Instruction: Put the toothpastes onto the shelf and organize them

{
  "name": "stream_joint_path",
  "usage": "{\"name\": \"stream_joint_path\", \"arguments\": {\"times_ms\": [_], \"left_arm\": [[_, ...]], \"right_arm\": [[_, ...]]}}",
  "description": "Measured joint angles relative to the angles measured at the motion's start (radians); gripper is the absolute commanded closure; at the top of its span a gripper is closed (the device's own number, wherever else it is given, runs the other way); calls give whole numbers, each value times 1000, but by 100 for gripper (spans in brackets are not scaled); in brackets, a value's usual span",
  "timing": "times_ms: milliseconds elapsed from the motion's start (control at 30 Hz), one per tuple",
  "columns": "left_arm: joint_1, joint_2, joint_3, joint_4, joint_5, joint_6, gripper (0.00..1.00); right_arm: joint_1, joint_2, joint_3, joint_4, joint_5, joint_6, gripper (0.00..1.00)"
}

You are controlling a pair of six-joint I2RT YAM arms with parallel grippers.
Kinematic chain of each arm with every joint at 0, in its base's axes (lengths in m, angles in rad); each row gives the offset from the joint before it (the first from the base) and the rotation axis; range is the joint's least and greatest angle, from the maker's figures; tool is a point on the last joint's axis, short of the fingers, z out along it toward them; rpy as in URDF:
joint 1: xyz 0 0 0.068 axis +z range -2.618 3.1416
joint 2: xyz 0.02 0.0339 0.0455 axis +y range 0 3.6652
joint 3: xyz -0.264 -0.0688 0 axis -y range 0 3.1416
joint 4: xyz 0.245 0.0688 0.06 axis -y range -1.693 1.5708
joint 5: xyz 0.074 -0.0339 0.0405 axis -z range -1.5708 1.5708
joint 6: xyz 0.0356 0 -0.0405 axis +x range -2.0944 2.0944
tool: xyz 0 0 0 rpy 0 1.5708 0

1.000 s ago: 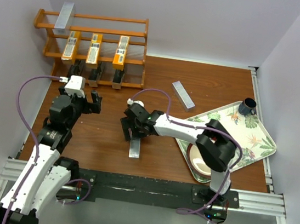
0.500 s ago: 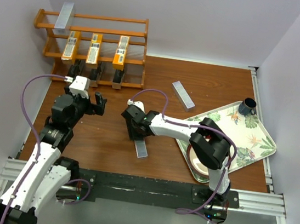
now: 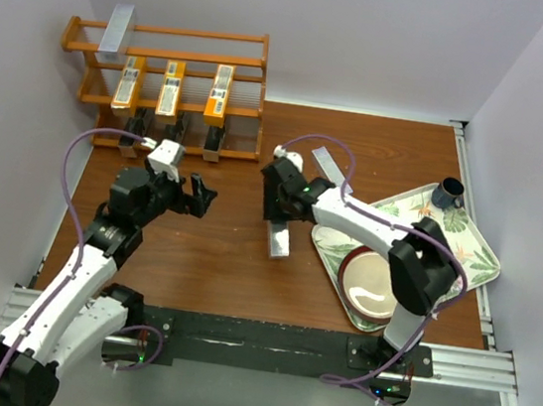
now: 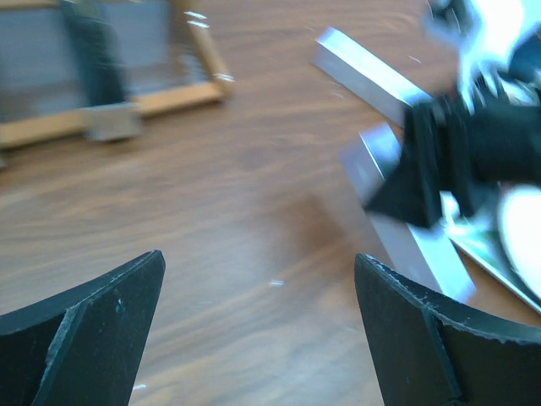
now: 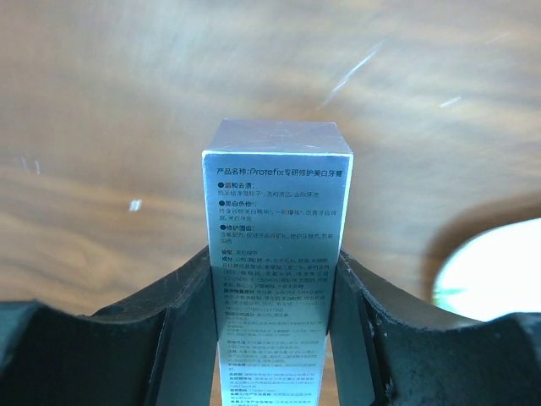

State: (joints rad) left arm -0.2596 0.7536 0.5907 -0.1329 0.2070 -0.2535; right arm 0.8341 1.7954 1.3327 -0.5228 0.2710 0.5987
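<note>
Since a second ago the right gripper (image 3: 276, 212) has swung to the right and away from the arm bases, taking a silver-grey carton (image 3: 278, 242) with it. The left gripper (image 3: 202, 200) has also shifted right, toward the middle of the table (image 3: 380, 142).

The right jaws are closed to the carton's width, with a finger (image 5: 182, 317) pressed on each long side (printed face turned to the wrist camera). The carton's end sticks out past the fingertips.

The left jaws stand fully apart with nothing between them, only bare wood below the gap. Ahead of them and to their right is the held carton. Just beyond it a second silver-grey carton (image 4: 363, 72) lies flat on the table.

Ahead and to the left of the left jaws stands the shelf (image 3: 171, 55). It holds a third silver-grey carton (image 3: 117, 28) on its top tier, orange cartons (image 3: 170, 88) on the middle tier and black cartons (image 3: 213, 141) at the bottom.
</note>
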Motion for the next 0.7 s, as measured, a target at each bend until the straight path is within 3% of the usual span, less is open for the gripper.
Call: {"name": "stream_joint_path", "arguments": {"times_ms": [200, 400, 567, 700], "left_arm": [[-301, 95, 14, 27, -120, -47, 0], [-658, 241, 42, 112, -412, -50, 0], [-861, 406, 98, 182, -691, -90, 0], [-951, 574, 207, 190, -856, -146, 0]], "right_arm": [[-103, -49, 0, -8, -1, 0, 68], [-146, -97, 0, -39, -3, 5, 70], [-159, -145, 0, -63, -8, 14, 69], [-162, -150, 0, -68, -26, 22, 69]]}}
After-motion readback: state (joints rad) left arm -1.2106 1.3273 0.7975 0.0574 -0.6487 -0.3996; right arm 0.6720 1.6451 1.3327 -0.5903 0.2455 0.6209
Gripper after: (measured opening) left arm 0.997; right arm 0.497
